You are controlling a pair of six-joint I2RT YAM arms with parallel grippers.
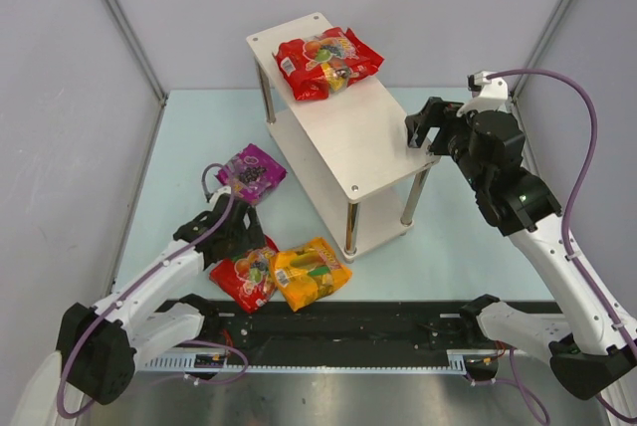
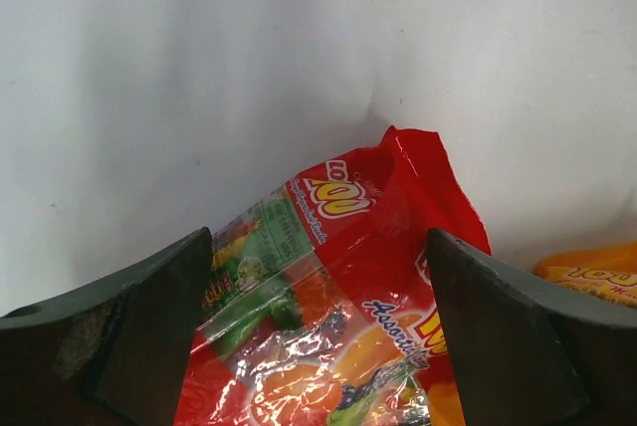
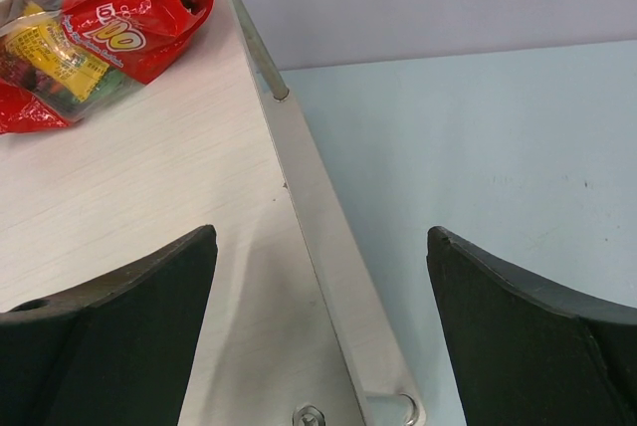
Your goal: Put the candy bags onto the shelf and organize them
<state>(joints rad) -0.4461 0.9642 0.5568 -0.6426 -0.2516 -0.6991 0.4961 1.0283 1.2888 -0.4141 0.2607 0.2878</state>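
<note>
Now: left gripper (image 2: 318,239) spread over red bag (image 2: 343,331), seven o'clock of shelf (image 1: 373,142). Drop straight, pinch its middle, not the slick corner. Right gripper (image 3: 320,235) spread, empty, at shelf's three o'clock edge.

The pale blue-green surface (image 1: 468,247) carries the shelf (image 1: 373,142), which stands near its middle, set at a slant. One red candy bag (image 1: 328,61) lies at the far end of the shelf's top board. Left of the shelf, the purple bag (image 1: 252,172) lies on the surface. Just before the shelf's near-left leg, the second red bag (image 1: 245,280) and the orange-yellow bag (image 1: 311,274) lie touching, side by side.
</note>
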